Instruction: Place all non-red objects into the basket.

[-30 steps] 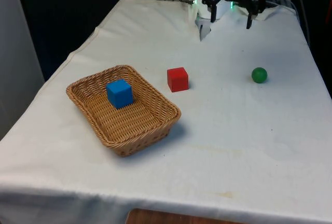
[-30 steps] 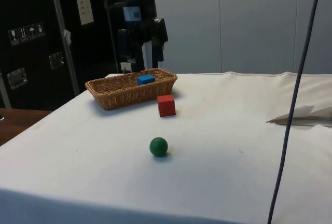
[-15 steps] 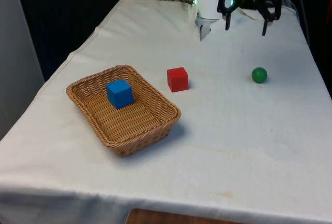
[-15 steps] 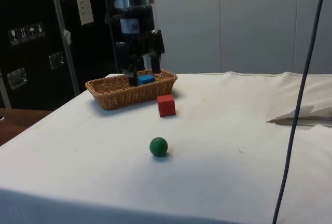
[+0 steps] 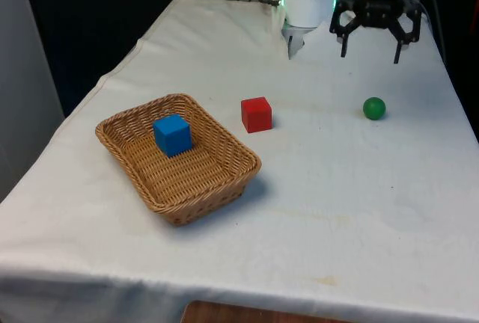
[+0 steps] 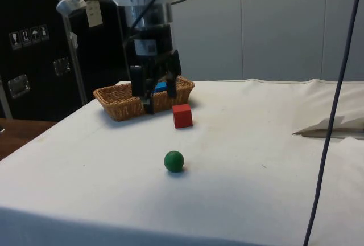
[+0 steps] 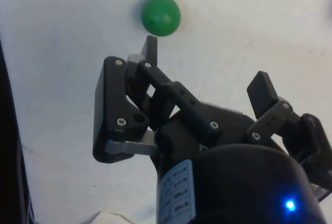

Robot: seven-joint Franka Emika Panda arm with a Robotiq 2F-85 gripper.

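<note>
Going left to right across the front view: the basket [image 5: 224,181] sits on the left half of the cloth [image 5: 352,188], turned at an angle, and the blue cube [image 5: 173,134] is already lying inside it, up toward the far-left part of the weave. Just past the basket's far-right corner, roughly at its 1 o'clock, is the red cube [image 5: 257,114], close to the rim but not touching it. It sits flat on the cloth.

Further right, well apart from the red cube at about its 3 o'clock, there's the green ball [image 5: 374,108], alone on the cloth and not in the basket. From the side view the ball [image 6: 174,161] is the nearest thing, with the red cube [image 6: 182,115] behind it and the basket [image 6: 128,101] behind that.

The gripper [image 5: 370,45] hangs in the air at about 12 o'clock from the ball in the front view, above the table and beyond the ball. Its fingers are spread wide and there's nothing between them. In the wrist view the ball [image 7: 161,15] shows just past one fingertip [image 7: 151,45], apart from it, with bare cloth all round. In the side view the gripper [image 6: 155,93] stands in front of the basket.
</note>
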